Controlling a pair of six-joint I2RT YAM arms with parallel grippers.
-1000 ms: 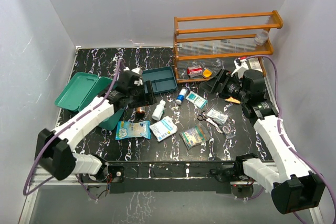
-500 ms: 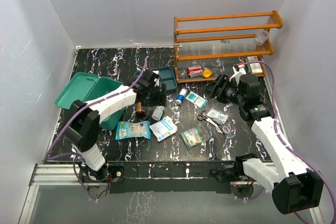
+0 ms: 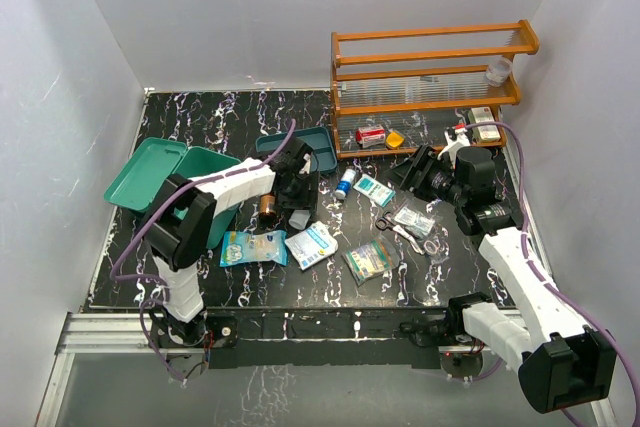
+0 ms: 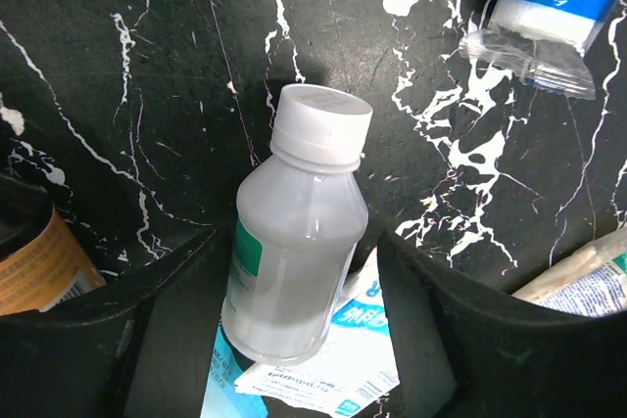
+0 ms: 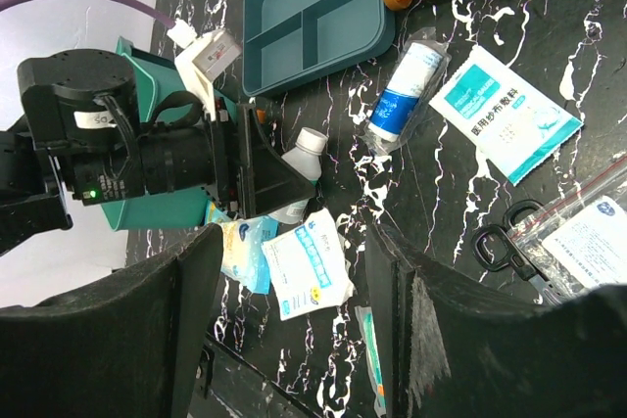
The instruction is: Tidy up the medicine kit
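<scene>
Mid-table | left gripper (image 4: pixel 302 271) angled down, apart astride bottle (image 4: pixel 294 232) | right gripper (image 5: pixel 294 237) apart, aloft

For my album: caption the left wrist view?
Left gripper, open, straddles a white-capped bottle on the black marbled table.

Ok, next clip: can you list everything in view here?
medicine kit: one, teal-green, lid open, table's left
shelf rack: one, orange wood, back right, small boxes inside
divided tray: one, darker teal, left of rack
white bottle: one, lying mid-table
brown container: one, beside the kit
wrapped roll: one, blue-white, front of rack
flat packets: several, blue, teal, green, mid-table
scissors: one, black handles, right of centre
table: one, black marble
left end effector: open, straddling white bottle
right end effector: open, empty, near rack
</scene>
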